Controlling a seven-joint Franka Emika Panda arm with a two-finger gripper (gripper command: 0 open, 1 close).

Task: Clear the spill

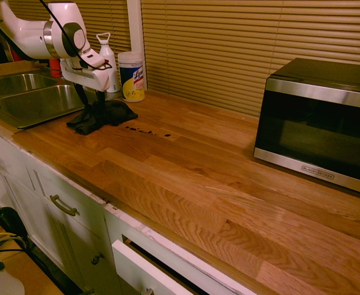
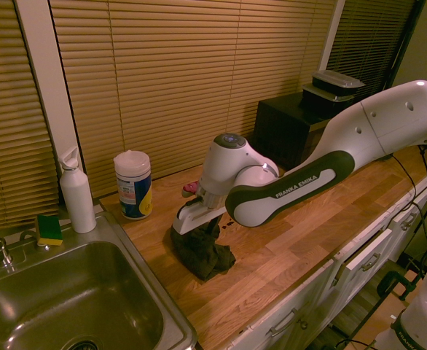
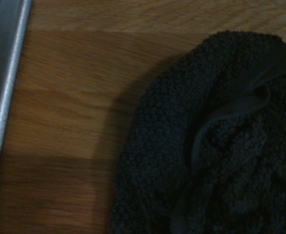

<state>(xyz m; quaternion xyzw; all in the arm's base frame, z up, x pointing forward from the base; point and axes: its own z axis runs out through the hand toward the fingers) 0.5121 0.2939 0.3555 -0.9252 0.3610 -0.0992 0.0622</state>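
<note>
Beside the cloth (image 1: 103, 115), speckled dark spill (image 1: 144, 131)

The white arm (image 2: 323, 171) carries "FRANKA EMIKA" in pale letters along its dark grey band. The wipes canister (image 1: 131, 75) by the blinds shows a blue label reading "Lysol" above a yellow patch. The microwave (image 1: 318, 123) has a small brand line along its lower front trim, too small to read surely. The wrist view shows no print.

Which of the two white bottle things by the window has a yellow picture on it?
The wide round wipes tub, not the slim plain white bottle standing beside it nearer the sink.
</note>
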